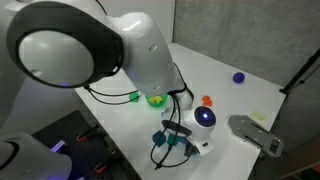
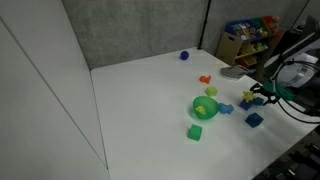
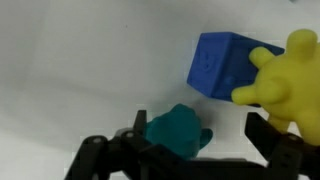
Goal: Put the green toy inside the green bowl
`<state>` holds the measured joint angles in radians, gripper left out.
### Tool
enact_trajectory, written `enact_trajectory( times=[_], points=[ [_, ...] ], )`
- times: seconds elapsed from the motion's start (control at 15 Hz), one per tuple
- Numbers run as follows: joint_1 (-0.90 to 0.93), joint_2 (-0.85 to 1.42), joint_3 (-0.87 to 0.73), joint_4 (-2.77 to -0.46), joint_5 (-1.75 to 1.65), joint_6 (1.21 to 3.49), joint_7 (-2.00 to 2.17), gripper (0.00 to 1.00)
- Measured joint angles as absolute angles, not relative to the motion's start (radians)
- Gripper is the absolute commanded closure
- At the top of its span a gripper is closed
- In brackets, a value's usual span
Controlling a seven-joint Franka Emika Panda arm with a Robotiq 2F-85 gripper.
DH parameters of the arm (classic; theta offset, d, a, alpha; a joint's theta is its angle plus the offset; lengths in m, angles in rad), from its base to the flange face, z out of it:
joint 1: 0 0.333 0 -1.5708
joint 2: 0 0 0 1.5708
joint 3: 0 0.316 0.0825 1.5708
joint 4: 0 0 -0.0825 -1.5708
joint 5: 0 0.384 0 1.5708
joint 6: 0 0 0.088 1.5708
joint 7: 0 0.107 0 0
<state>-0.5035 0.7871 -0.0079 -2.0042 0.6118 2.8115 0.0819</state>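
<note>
In the wrist view the dark teal-green toy lies on the white table between my gripper's black fingers. It sits close to the left finger, with a gap to the right one. The gripper is open and low over the table. The green bowl stands on the table to the left of the gripper in an exterior view, with a yellow piece inside. The bowl also shows in an exterior view, partly behind the arm. The toy is small but visible in the exterior views.
A blue cube and a yellow toy lie just beyond the right finger. A light-green cube, blue blocks, orange pieces and a purple ball are scattered around. The table edge is close to the gripper.
</note>
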Motion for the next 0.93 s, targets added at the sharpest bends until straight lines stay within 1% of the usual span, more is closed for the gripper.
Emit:
enact_trajectory(
  times=[0.6,0.67,0.73,0.8,0.87,0.93],
  points=[
    [-0.562,0.809,0.031,-2.004,0.599,2.873,-0.124,0.00],
    [-0.565,0.812,0.035,-2.004,0.592,2.887,-0.135,0.25],
    [-0.569,0.816,0.039,-2.004,0.582,2.902,-0.145,0.27],
    [-0.574,0.821,0.045,-2.004,0.571,2.918,-0.152,0.34],
    [-0.582,0.825,0.051,-2.004,0.558,2.931,-0.158,0.44],
    [-0.591,0.831,0.058,-2.004,0.541,2.944,-0.160,0.51]
  ],
)
